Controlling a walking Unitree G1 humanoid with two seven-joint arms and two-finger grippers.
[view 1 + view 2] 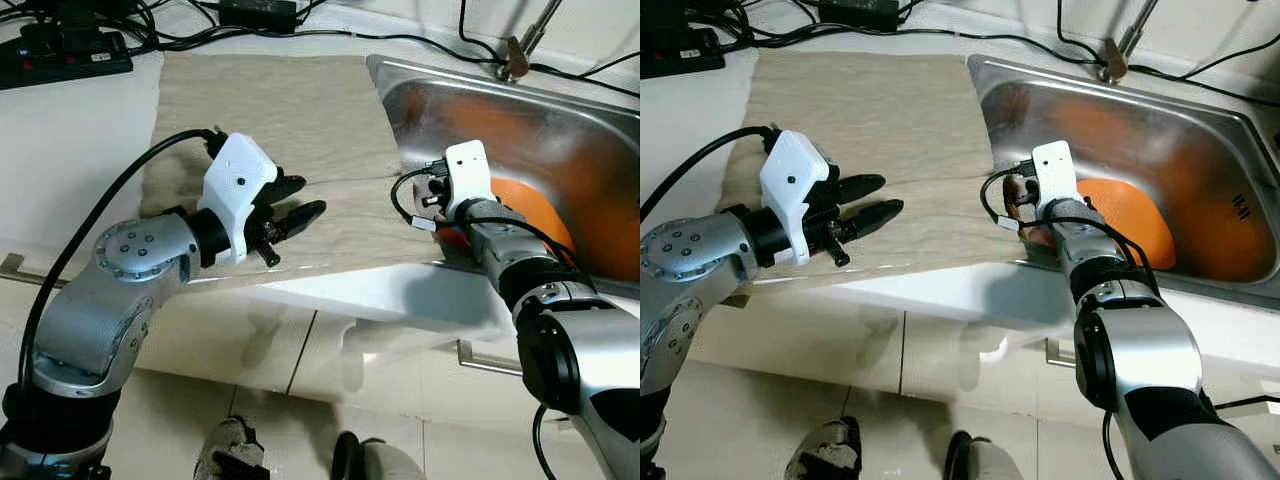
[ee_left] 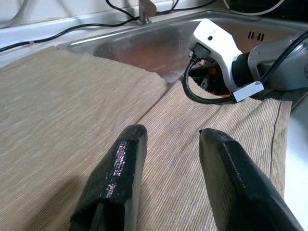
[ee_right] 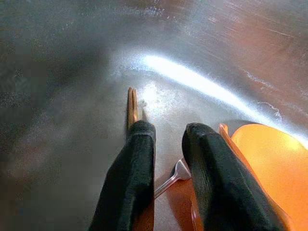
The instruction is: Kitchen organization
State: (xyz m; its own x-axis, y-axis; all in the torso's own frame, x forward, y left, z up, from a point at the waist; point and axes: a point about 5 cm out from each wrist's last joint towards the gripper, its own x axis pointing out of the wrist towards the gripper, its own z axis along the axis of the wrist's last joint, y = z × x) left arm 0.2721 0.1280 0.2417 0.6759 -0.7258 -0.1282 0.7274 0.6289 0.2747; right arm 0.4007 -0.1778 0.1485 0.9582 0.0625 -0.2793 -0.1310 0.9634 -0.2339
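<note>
Right hand reaching down into the sink.
Right hand (image 3: 168, 144), fingers slightly apart and empty, hovers over chopsticks (image 3: 131, 107) beside an orange plate (image 1: 530, 215); left hand (image 1: 295, 215), open, hovers above the cloth (image 1: 290, 110).

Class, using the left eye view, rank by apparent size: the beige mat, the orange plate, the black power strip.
1. Beige mat
2. Orange plate, partly hidden by the right arm
3. Black power strip, cut off by the frame, so unsure

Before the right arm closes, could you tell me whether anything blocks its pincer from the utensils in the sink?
Nothing visible does: the right pincer, open, hangs over the metal fork and wooden chopsticks, beside the orange plastic plate.
</note>
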